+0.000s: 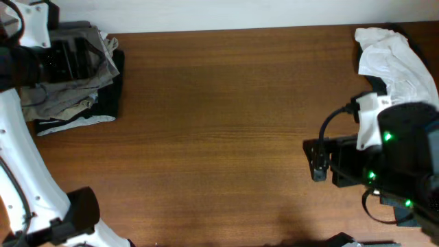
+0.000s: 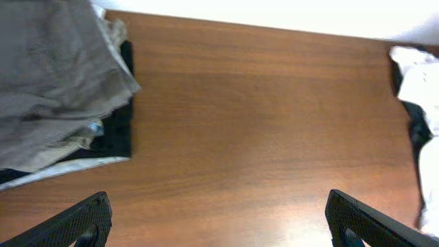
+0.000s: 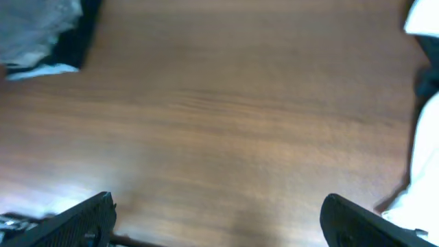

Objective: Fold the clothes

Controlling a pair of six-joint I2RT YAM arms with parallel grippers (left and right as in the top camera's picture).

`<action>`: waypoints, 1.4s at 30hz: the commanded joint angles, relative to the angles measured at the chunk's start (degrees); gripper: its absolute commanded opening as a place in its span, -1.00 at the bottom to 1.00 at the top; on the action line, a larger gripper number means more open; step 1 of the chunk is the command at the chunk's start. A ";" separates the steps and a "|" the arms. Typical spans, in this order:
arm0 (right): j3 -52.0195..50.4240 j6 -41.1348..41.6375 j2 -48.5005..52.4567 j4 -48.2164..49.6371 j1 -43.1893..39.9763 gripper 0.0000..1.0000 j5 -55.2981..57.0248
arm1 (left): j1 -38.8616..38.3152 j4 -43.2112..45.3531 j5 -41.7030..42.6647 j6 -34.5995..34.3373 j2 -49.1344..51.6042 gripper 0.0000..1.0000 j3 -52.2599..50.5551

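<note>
The clothes lie in two heaps. A grey-olive and beige pile with black and white trim (image 1: 72, 86) sits at the table's back left corner, also seen in the left wrist view as the pile (image 2: 58, 82). A crumpled white shirt (image 1: 394, 58) lies at the back right, over something dark. My left gripper (image 1: 68, 58) hovers above the left pile; in its own view the left gripper (image 2: 219, 226) is open over bare wood. My right gripper (image 1: 317, 159) points left, apart from the shirt, and the right gripper (image 3: 219, 223) is open with nothing between its fingers.
The brown wooden table (image 1: 219, 137) spans the view, with a pale wall along its back edge. The left arm's white link (image 1: 20, 158) runs along the left side. The right arm's black body (image 1: 398, 158) sits in front of the white shirt.
</note>
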 commanded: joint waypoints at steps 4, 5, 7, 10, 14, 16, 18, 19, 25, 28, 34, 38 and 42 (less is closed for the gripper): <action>-22.18 2.64 -13.42 13.22 0.61 0.97 3.41 | -4.31 3.58 1.38 6.36 -22.49 0.99 -22.69; -25.38 2.60 -15.13 16.57 0.61 0.97 3.48 | -4.28 5.86 1.40 6.58 -25.99 0.98 -26.43; -32.52 2.60 -18.47 25.97 0.57 0.97 4.11 | -4.31 14.43 1.90 6.49 -35.74 0.99 -37.33; -37.31 2.60 -19.52 34.18 0.46 0.98 4.35 | -4.28 24.55 1.90 5.14 -45.75 0.98 -49.66; -38.64 2.60 -17.46 37.48 0.46 0.97 8.09 | -4.28 34.03 1.88 4.83 -54.75 0.99 -61.68; -38.64 2.60 -16.02 37.44 0.46 0.97 10.51 | -4.28 35.23 1.86 4.83 -56.89 0.98 -64.89; -38.64 2.60 -14.53 37.38 0.46 0.97 10.64 | -4.28 35.15 1.79 4.83 -57.31 0.98 -65.99; -38.64 2.62 -13.92 37.40 0.46 0.97 10.64 | -4.28 35.15 1.62 4.83 -57.29 0.98 -66.14; -38.64 2.62 -10.67 38.05 0.46 0.97 10.64 | -4.28 35.12 1.64 4.83 -56.92 0.99 -66.18; -38.64 2.60 -9.18 38.01 0.46 0.97 10.67 | -4.28 35.10 1.64 4.83 -56.92 0.98 -66.18; -38.64 2.62 -6.36 44.41 0.46 0.97 10.64 | -4.28 35.10 1.64 4.83 -56.92 0.99 -66.18; -38.64 2.62 -6.32 45.83 0.46 0.97 10.45 | -4.28 35.10 1.64 4.83 -56.92 0.98 -66.20; -38.64 2.67 -5.88 42.66 0.46 0.97 9.25 | -4.28 35.10 1.64 4.83 -56.92 0.99 -66.18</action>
